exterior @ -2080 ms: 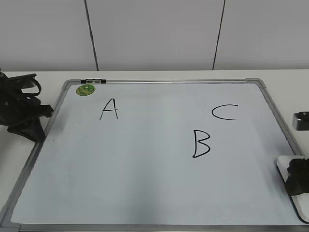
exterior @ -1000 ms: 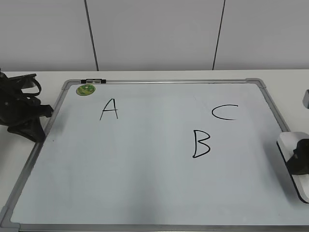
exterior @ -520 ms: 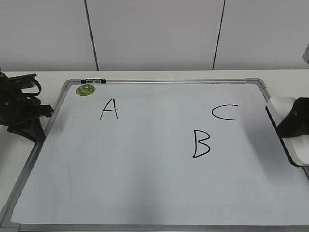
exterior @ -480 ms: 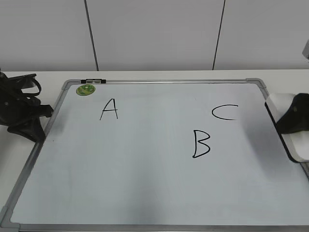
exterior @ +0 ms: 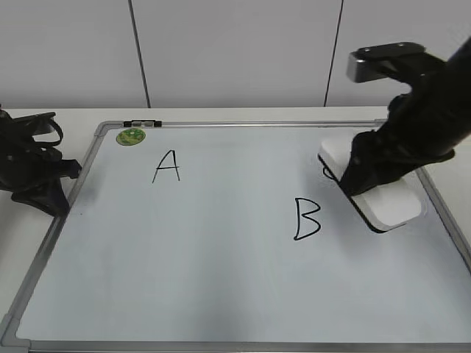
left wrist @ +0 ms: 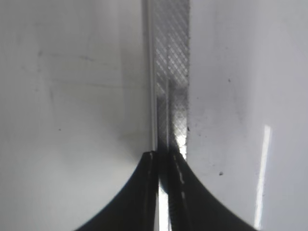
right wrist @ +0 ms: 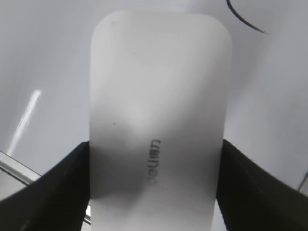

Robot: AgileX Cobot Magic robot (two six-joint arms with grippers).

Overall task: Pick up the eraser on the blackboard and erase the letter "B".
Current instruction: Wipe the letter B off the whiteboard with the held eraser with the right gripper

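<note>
The letter "B" [exterior: 307, 218] is found low and right of centre on the blackboard [exterior: 184, 265], just left of the eraser [exterior: 379, 193], which is clamped across its width by the right gripper [exterior: 375, 173], long axis slanting away from the letter. The eraser is held over the board's right part; the left gripper [left wrist: 163, 159] is seen closed and empty at the far left frame.

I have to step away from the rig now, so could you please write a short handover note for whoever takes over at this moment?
Right gripper: shut on the eraser, gripping its long sides, held over the right part of the blackboard. The eraser sits where the letter C is, covering most of it in the exterior view.
Left gripper: shut, holding nothing, parked at the board's left frame edge.
Done: the eraser is picked up and brought above the board.
Left: the letter "B" is whole and untouched, just left of the eraser. Move the eraser onto it and wipe, while sparing the letter A and the C.
</note>
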